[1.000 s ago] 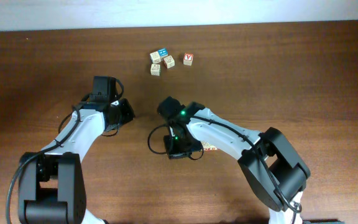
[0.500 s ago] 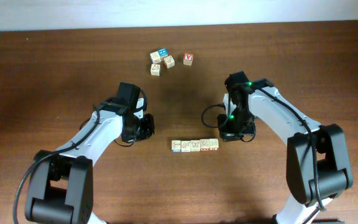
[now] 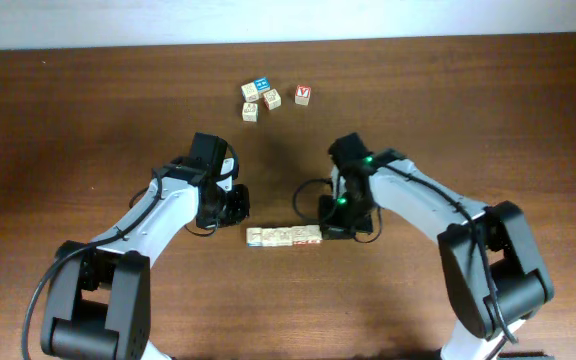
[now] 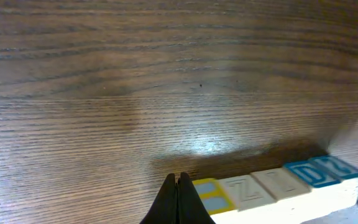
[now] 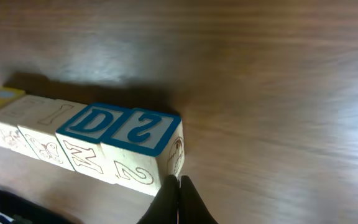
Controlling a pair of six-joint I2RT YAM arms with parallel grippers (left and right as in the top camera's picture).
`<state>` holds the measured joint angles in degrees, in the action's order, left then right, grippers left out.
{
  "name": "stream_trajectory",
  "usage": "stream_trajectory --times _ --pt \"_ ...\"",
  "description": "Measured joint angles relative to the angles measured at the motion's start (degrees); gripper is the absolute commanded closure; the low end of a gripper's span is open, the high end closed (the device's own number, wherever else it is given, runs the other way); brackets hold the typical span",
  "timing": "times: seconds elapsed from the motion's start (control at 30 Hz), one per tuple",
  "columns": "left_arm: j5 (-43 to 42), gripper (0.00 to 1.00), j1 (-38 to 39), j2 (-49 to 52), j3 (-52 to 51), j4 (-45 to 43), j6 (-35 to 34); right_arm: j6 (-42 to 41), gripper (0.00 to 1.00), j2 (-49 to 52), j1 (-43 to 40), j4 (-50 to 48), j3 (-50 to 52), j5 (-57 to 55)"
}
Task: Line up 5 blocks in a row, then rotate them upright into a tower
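Overhead first, and there's movement to report! On the left, the left gripper (image 4: 179, 183) has snapped its fingers fully together, nothing between them, and parked at the 9 o'clock end of the row of five blocks (image 3: 284, 237). That row has slid toward 9 o'clock across the table (image 3: 88, 120) in the last half second. It now lies just below centre, at about 6 o'clock. Over on the right, the right gripper (image 5: 179, 185) has chased it in from further out to the row's 3 o'clock end, fingers pinched shut and empty too. Its wrist camera shows the closed tip hard against the end face of the last block. On the left wrist camera the tip is just beside the first block, and contact I can't call.

What does that mean? The line runs 9 to 3 much as before, so I'd say it's been shoved, not turned. The rotation looks still to come, and two closed tips at opposite ends are well placed to swing it.

Lettering, left to right: yellow-topped block (image 4: 211, 193), unreadable; Z block (image 4: 248, 190); a pale one too faint to read. Then D block (image 5: 92, 122) and 2 block (image 5: 145, 134), both bold blue, with outlined "M" and "2" on their side faces. Up at 12 o'clock, well apart, sit the blue-topped cube (image 3: 261, 84) and the red V cube (image 3: 303, 94).
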<state>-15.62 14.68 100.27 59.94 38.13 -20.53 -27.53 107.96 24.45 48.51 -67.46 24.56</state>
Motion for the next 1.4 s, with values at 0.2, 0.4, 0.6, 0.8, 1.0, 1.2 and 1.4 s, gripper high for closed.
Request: stream_trajectory --times 0.2,0.4,0.6,0.8,1.0,1.2,1.4 --pt "1.1 1.0 0.0 0.0 0.0 5.7 -0.7 -3.8 0.96 0.0 1.7 -0.6 0.0 -1.6" --pt "3.9 1.0 0.0 0.0 0.0 7.3 -0.9 -3.7 0.96 0.0 1.7 -1.2 0.0 -1.8" --pt "0.0 1.0 -0.3 0.6 0.0 6.6 11.7 -3.3 0.96 0.0 1.7 -1.9 0.0 -1.8" --pt "-14.6 1.0 -13.4 4.8 0.0 6.3 21.7 -2.3 0.96 0.0 1.7 -2.7 0.0 -2.0" --pt "-24.7 1.0 -13.9 8.5 -0.1 6.7 25.5 -2.3 0.96 0.0 1.7 -3.2 0.0 -2.2" --pt "-25.6 1.0 -13.9 9.0 -0.1 9.7 27.9 -2.3 0.96 0.0 1.7 -3.4 0.1 -2.2" --pt "-25.6 1.0 -13.9 9.0 -0.4 9.4 28.5 -2.2 0.96 0.0 1.7 -3.4 0.1 -2.2"
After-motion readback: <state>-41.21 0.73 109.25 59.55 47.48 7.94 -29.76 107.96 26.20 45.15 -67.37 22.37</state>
